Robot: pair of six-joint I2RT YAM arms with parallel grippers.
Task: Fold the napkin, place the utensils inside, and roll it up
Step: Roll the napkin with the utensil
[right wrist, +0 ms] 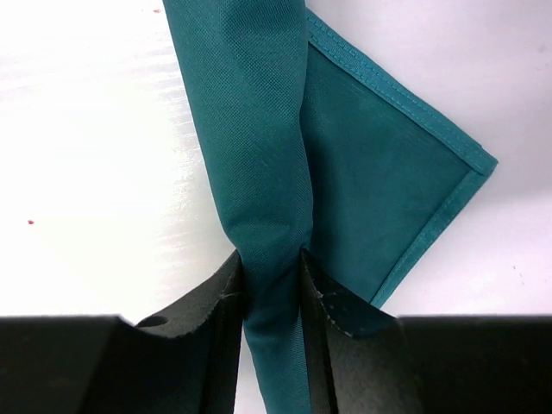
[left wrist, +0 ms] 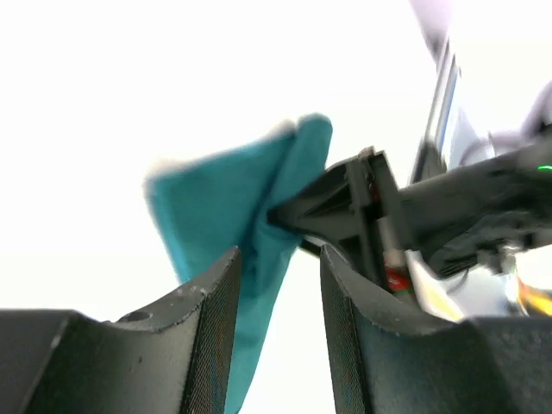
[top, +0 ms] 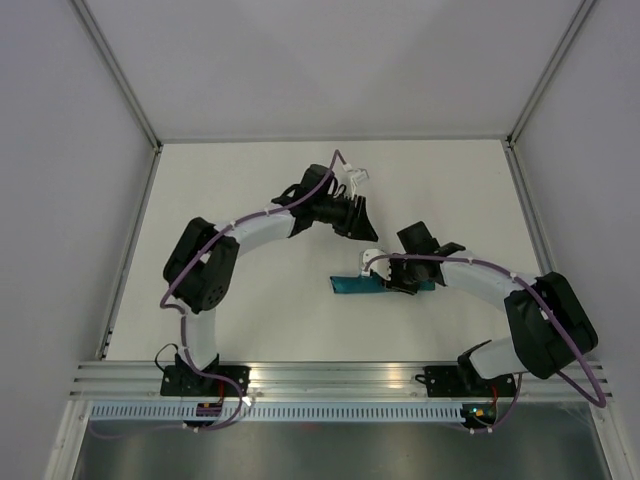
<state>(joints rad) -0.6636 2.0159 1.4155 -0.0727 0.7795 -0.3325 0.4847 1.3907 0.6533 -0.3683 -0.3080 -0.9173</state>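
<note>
A bare white table (top: pixel 250 300) sits between pale wall panels, with a ribbed aluminium rail (top: pixel 330 372) along its near edge where both arms are bolted. Purple cables (top: pixel 262 213) run along both arms. The napkin (top: pixel 350 286) lies right of centre as a narrow teal bundle, one hemmed corner fanning out flat beside it. The right gripper (right wrist: pixel 272 276) is clamped on the bunched cloth. The left gripper (left wrist: pixel 276 285) has its jaws apart, with teal cloth showing in the gap; whether they touch it is unclear. The right arm's black wrist covers the napkin's middle.
</note>
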